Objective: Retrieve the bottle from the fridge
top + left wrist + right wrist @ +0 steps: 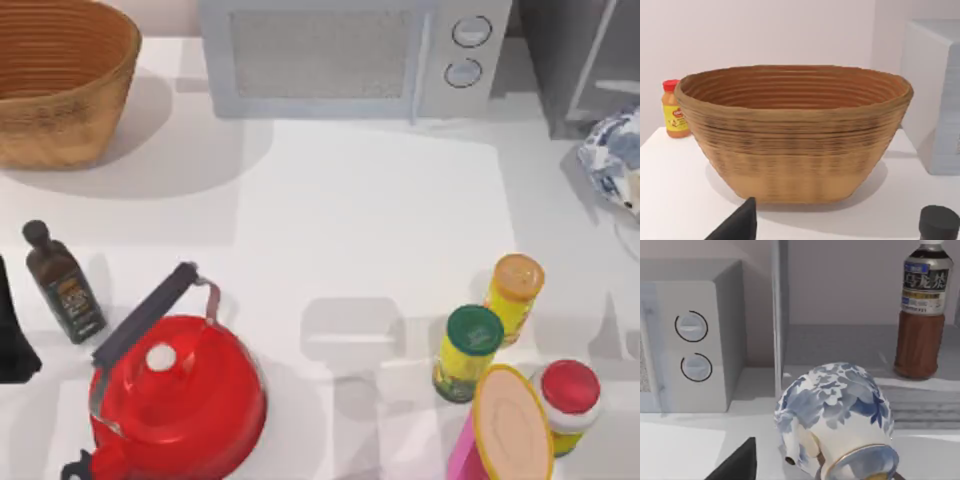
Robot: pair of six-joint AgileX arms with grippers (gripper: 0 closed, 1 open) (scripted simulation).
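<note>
A brown bottle [921,310] is seen upright inside the open fridge [840,347]. A blue-patterned teapot [837,417] lies before it and could be knocked. Neither gripper's finger state can be told.

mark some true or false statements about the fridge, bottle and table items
1. The bottle stands upright inside the fridge. True.
2. A blue-and-white teapot lies in front of the fridge. True.
3. The basket sits at the table's right. False: it is at the back left.
4. The red kettle is inside the basket. False: it stands on the table, front left.
5. The microwave has two round knobs. True.
</note>
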